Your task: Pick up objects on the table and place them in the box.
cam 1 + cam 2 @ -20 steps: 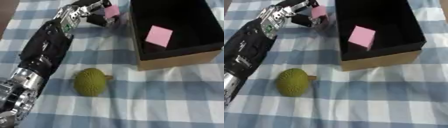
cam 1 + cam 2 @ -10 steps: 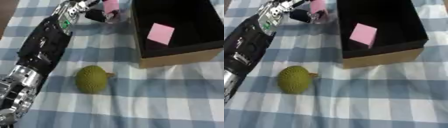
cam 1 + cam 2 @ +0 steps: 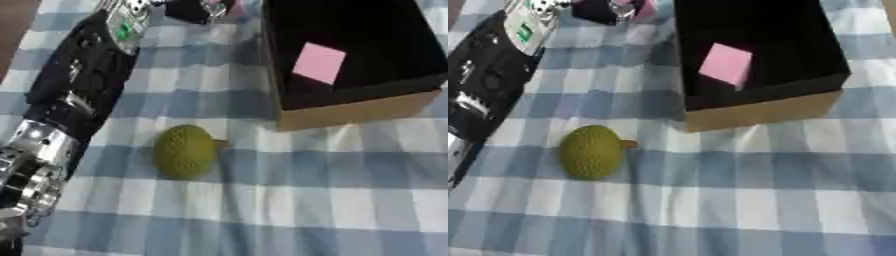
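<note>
Pink object [image 3: 234, 7] at the top edge, just left of the box's far-left corner, mostly cropped; shape can't be made out. Left hand [image 3: 194, 9] is on it, dark fingers around the pink piece, looks clamped on it, though the view cuts off most of the hand. It's lifted off the cloth.

Box [image 3: 367, 110]: black inside, brown cardboard outside, open top, sits on the right half of the tabletop. Pink square block [image 3: 318, 62] lies flat inside it, toward the near-left part of the floor.

Green bumpy fruit-like object [image 3: 185, 151], oval with a short brown stub on its right side, lies on the cloth in front of the box's near-left corner, apart from it.

Left arm [image 3: 79, 95] runs diagonally from the lower-left corner to the top, black with silver joints, left of the green object and not touching it.

Tabletop covered in blue-and-white checked cloth [image 3: 332, 200].

Right hand doesn't show in either view.
</note>
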`<state>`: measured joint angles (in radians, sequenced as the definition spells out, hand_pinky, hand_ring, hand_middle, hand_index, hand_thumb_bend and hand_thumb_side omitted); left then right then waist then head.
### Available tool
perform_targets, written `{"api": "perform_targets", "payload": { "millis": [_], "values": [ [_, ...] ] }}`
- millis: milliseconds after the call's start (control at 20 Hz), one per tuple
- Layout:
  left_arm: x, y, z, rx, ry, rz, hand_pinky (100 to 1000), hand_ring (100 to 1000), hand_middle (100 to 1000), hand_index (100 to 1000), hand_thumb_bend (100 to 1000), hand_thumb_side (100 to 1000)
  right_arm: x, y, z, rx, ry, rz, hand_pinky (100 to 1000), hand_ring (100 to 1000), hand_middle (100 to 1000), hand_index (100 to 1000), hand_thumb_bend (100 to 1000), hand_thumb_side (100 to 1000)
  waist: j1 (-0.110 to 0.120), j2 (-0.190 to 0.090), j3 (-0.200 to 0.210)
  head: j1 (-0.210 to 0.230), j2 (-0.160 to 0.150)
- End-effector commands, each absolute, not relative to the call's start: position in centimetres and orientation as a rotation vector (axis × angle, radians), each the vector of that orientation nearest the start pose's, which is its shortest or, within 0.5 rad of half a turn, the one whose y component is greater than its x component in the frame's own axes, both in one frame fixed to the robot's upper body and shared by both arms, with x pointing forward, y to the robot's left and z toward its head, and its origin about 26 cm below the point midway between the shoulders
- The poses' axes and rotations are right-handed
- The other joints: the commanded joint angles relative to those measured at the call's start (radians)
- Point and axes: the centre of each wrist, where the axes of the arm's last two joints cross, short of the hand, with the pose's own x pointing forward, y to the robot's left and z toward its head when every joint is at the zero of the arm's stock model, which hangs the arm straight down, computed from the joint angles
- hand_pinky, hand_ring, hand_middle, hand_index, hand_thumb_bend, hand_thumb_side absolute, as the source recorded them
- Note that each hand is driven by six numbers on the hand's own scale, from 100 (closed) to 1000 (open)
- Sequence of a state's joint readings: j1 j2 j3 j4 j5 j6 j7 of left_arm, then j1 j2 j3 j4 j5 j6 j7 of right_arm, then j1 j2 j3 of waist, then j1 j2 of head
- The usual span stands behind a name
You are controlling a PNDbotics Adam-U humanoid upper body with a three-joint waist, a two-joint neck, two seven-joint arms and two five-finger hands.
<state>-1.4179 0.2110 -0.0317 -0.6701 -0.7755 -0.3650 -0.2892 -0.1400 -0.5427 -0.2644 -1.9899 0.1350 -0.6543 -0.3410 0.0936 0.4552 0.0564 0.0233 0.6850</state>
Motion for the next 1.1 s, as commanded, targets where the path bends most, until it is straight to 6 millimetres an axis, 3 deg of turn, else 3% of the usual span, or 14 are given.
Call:
{"api": "perform_targets", "payload": {
  "millis": [50, 600, 1100],
  "values": [
    [49.9, 13.7, 35.9, 0.642, -2.118, -1.451, 877, 793, 691, 615, 100, 518, 26.8, -37.0, 22.0, 0.814, 3.172, -0.36, 912, 960, 419, 911, 100, 470, -0.007, -0.048, 0.0, -0.005, 0.006],
    [46.7, 8.4, 38.1, 0.551, -2.302, -1.636, 874, 793, 688, 619, 100, 448, 26.8, -37.0, 22.3, 0.803, 3.164, -0.335, 910, 949, 431, 909, 100, 470, -0.008, -0.06, -0.007, -0.007, -0.005],
    [45.5, 4.1, 36.0, 0.452, -2.286, -1.908, 869, 795, 684, 617, 100, 423, 26.9, -37.2, 23.4, 0.789, 3.155, -0.253, 909, 945, 458, 908, 100, 470, 0.013, -0.077, -0.036, 0.004, -0.025]
  ]
}}
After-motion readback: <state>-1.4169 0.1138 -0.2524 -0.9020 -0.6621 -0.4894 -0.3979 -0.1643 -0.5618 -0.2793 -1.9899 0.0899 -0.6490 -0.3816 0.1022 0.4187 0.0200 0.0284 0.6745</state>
